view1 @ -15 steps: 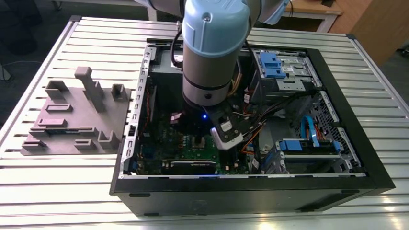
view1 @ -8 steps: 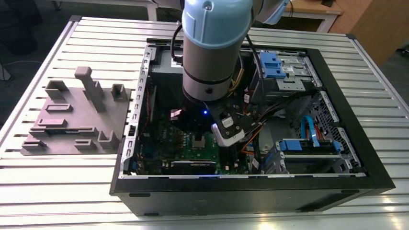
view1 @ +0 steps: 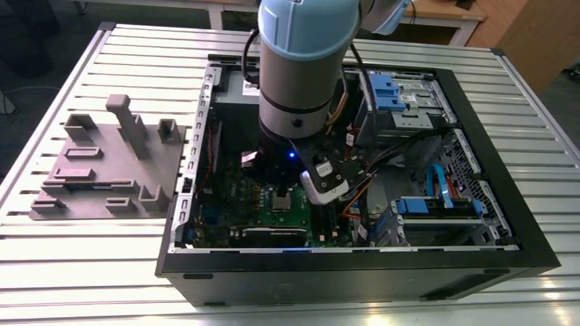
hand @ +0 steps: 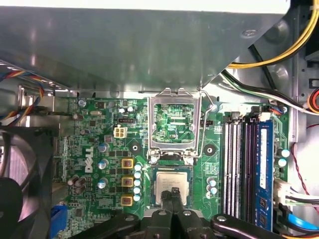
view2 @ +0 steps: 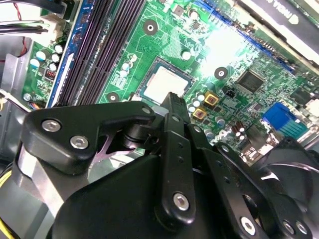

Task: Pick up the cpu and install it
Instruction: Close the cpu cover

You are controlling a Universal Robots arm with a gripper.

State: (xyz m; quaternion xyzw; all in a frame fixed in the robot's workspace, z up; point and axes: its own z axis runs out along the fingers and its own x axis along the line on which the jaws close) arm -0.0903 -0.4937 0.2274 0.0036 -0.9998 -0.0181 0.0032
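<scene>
Slatted metal table [view1: 91, 285] bore an open computer case [view1: 344, 272], with a grey fixture [view1: 100, 183] on the exterior view's left. White lettering marked the motherboard [hand: 94, 149]. The cpu [hand: 172, 179] lay in its socket below the raised load frame [hand: 174, 119]. The gripper [hand: 173, 191] hung over it, fingers nearly together; whether they touched it was hidden.

Arm [view1: 299, 61] in vertical pose, wrist pointing down.
Pincer [hand: 174, 192] low inside the computer case [view1: 363, 266], its tips pressed together.
</scene>
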